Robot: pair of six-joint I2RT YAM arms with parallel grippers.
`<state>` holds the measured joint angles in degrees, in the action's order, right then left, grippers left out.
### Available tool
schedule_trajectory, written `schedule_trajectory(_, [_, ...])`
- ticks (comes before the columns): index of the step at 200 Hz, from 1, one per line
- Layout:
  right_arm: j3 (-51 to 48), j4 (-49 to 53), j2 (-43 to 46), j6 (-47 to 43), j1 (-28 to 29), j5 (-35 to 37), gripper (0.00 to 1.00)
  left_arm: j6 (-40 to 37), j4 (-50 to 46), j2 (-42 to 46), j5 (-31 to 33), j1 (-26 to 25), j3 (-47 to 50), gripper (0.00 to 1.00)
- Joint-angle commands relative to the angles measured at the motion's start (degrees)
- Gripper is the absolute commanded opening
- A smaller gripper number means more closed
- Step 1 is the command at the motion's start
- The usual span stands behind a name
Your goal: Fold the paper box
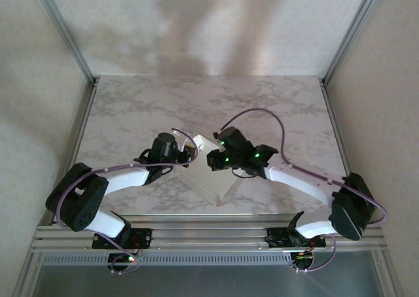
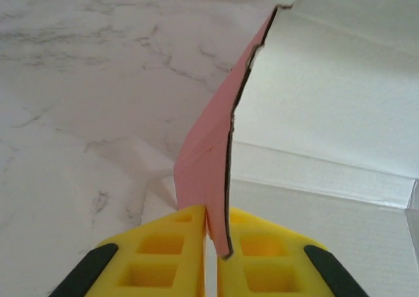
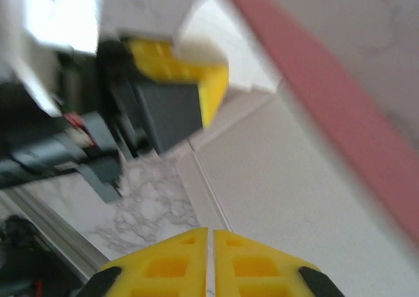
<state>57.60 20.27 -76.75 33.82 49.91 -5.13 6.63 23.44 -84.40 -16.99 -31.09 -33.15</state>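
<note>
The paper box (image 1: 204, 179) lies partly unfolded on the marble table between the two arms, white side up. In the left wrist view a pink flap (image 2: 208, 146) stands upright beside the white panel (image 2: 314, 107). Its lower end sits pinched between the yellow fingers of my left gripper (image 2: 213, 213), which is shut on it. My right gripper (image 3: 211, 233) hovers over the box's white panel (image 3: 294, 179), with its fingers shut and nothing between them. A pink edge (image 3: 340, 101) runs along the box's far side. From above, the left gripper (image 1: 188, 156) and right gripper (image 1: 213, 159) nearly meet over the box.
The marble table (image 1: 131, 107) has walls at the back and both sides, with metal posts at the back corners. A metal rail (image 1: 209, 235) runs along the near edge. The left gripper's yellow finger (image 3: 190, 74) and dark body sit close ahead in the right wrist view.
</note>
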Motion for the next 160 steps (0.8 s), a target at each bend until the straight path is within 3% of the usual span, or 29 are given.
schedule_trajectory(1, [4.6,9.0,4.3,-6.1,-4.6,-3.8,0.14,-2.0,1.6,-1.3,-5.1,-0.5,0.2,0.11])
schedule_trajectory(34, [11.8,15.4,3.7,-10.7,-14.0,-10.2,0.21,-2.4,2.3,-4.2,-7.8,-0.5,-2.3,0.11])
schedule_trajectory(79, [17.9,15.6,-3.7,-16.6,-19.0,-15.6,0.3,-2.6,1.8,-8.4,-9.9,-0.5,-7.4,0.11])
schedule_trajectory(117, [16.5,15.2,-7.6,-16.3,-23.1,-14.5,0.39,-1.4,-5.1,-10.3,-8.8,-0.3,-13.4,0.15])
schedule_trajectory(160, [9.9,11.1,-8.2,-14.3,-25.6,-14.8,0.42,4.4,-12.7,-15.1,-12.4,0.6,-23.4,0.2])
